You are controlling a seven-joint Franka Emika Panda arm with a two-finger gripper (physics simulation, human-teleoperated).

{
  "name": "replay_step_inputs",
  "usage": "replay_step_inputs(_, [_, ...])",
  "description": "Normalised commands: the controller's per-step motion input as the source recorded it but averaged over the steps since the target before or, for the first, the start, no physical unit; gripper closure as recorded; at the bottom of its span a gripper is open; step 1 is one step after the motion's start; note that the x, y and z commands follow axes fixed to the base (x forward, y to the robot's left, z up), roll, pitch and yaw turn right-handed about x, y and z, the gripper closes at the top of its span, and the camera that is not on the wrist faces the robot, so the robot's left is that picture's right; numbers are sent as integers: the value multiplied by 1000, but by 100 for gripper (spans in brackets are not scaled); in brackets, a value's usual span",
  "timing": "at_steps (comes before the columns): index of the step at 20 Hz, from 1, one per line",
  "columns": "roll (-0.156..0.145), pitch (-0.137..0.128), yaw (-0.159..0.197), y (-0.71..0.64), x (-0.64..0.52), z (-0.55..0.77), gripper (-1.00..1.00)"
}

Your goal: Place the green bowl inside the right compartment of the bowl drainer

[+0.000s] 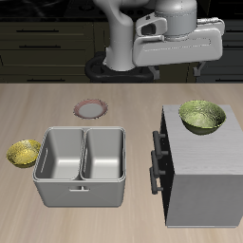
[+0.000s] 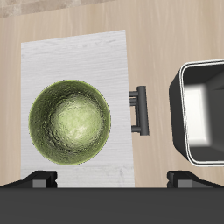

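Dark kitchen cupboards close the far side of the scene, and before them lies a pale wooden desk (image 1: 114, 95) that carries everything. On it, towards the near edge, stands the bowl drainer (image 1: 83, 166), a grey metal tub with two deep bins, both without anything inside. The green bowl (image 1: 202, 116) sits upright on top of a grey box cabinet (image 1: 204, 176) with black handles, beside the drainer but not touching it. A smaller yellow bowl (image 1: 24, 153) rests on the desk at the other side of the drainer, and a small round plate (image 1: 91, 109) lies farther back.

The arm hangs high above the cabinet, and in the wrist view the green bowl (image 2: 70, 121) is nearly under it. The fingers (image 2: 112, 179) appear spread wide, with only their dark tips visible and nothing between them.

The step in hand, as I judge it, is the approach and the grasp. It would be good to descend straight, put one finger inside the rim and one outside, and close on the wall of the bowl (a pinch across the full bowl looks too wide). After this a clear lift is needed, so the bowl passes over the cabinet edge and the drainer wall before going down into the right compartment.

No brand, label or writing can be read anywhere
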Motion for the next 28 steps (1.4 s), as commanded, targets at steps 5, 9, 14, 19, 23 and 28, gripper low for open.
replay_step_inputs(5, [1, -8, -12, 36, 20, 28, -100])
replay_step_inputs(9, [0, 4, -18, 31, 70, -33, -100])
replay_step_inputs(14, [-3, 6, -4, 29, 58, -100, -100])
replay_step_inputs(19, [-8, 15, 0, -42, 43, -137, -100])
replay_step_inputs(23, [8, 33, -6, -66, 24, -244, -100])
replay_step_inputs(28, [5, 31, 8, -55, 16, -253, -100])
